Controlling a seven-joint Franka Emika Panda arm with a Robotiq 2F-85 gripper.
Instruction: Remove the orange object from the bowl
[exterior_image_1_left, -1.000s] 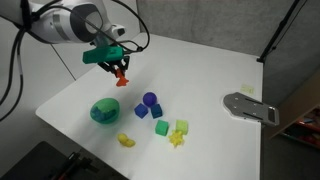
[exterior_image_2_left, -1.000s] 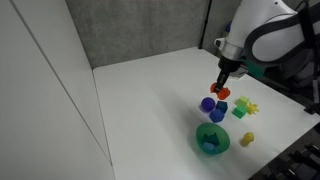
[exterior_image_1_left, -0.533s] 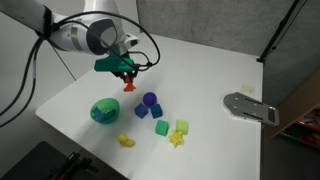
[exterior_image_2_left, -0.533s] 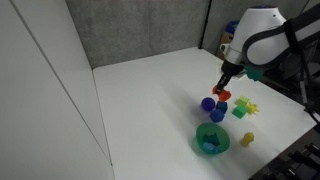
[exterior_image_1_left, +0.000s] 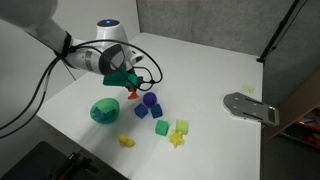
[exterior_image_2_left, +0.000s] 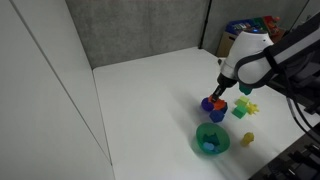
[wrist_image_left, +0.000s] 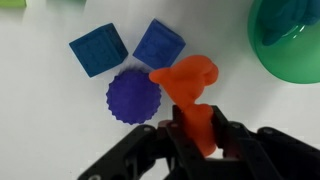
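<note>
My gripper (wrist_image_left: 196, 135) is shut on the orange object (wrist_image_left: 190, 92), held well above the white table beside the blue pieces. It shows in both exterior views (exterior_image_1_left: 133, 94) (exterior_image_2_left: 220, 102). The green bowl (exterior_image_1_left: 104, 110) (exterior_image_2_left: 212, 140) stands apart from the gripper, nearer the table's front edge; its rim shows at the top right of the wrist view (wrist_image_left: 290, 45), with a blue-green piece inside. The orange object is outside the bowl.
A purple ridged ball (wrist_image_left: 134, 95) and two blue cubes (wrist_image_left: 99, 50) (wrist_image_left: 159, 44) lie just beside the orange object. A green block (exterior_image_1_left: 161, 127), yellow-green pieces (exterior_image_1_left: 179, 132) and a yellow piece (exterior_image_1_left: 126, 141) lie further off. A grey metal plate (exterior_image_1_left: 250, 106) sits at the table's side.
The gripper has moved down and towards the blue pieces with the orange object in it, but is still well above the table.
</note>
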